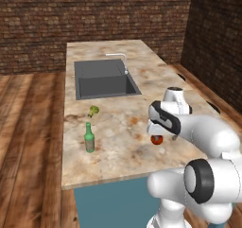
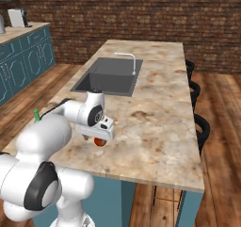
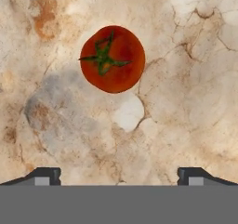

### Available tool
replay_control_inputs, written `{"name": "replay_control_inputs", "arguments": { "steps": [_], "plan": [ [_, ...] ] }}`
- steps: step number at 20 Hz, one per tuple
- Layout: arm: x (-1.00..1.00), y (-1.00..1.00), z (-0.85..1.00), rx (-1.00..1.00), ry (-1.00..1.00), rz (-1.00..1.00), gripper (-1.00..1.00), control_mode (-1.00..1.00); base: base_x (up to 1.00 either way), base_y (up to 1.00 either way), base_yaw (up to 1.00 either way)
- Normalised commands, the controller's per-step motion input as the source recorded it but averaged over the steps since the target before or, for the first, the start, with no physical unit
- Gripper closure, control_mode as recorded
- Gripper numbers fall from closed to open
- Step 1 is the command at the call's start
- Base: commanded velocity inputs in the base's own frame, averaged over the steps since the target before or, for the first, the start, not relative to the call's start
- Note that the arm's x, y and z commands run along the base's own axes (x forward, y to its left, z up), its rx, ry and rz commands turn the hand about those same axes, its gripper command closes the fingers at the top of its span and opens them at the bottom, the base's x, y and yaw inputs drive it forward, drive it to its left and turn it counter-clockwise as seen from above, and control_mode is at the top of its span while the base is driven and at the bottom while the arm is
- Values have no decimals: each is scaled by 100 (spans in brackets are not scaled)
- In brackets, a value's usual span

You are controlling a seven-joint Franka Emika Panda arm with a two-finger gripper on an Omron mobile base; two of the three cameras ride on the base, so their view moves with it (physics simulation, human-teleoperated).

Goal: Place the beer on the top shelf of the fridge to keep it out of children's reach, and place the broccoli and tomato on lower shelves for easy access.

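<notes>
- Step in hand, by judgement: picking the tomato (image 3: 112, 59), which lies on the tabletop (image 1: 123, 127) directly under the gripper (image 3: 119, 174).
- Gripper spread wide, empty.
- Next: centre over it, descend, close.

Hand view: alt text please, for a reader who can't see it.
A red tomato with a green stem star lies on the mottled beige stone counter, seen from straight above. The open gripper hangs over it, its two dark fingertips wide apart.
</notes>
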Motion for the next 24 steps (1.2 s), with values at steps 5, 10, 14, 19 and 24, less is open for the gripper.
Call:
{"name": "replay_control_inputs", "arguments": {
  "steps": [5,10,14,19,24],
  "plan": [
    [16,0,-20,0,0,0,-100,-100,0,0,0],
    [16,0,-18,0,0,0,-100,-100,0,0,0],
    [17,0,-16,0,0,0,-100,-100,0,0,0],
    [19,0,-16,0,0,0,-100,-100,0,0,0],
    [20,0,-13,0,0,0,-100,-100,0,0,0]
  ]
}}
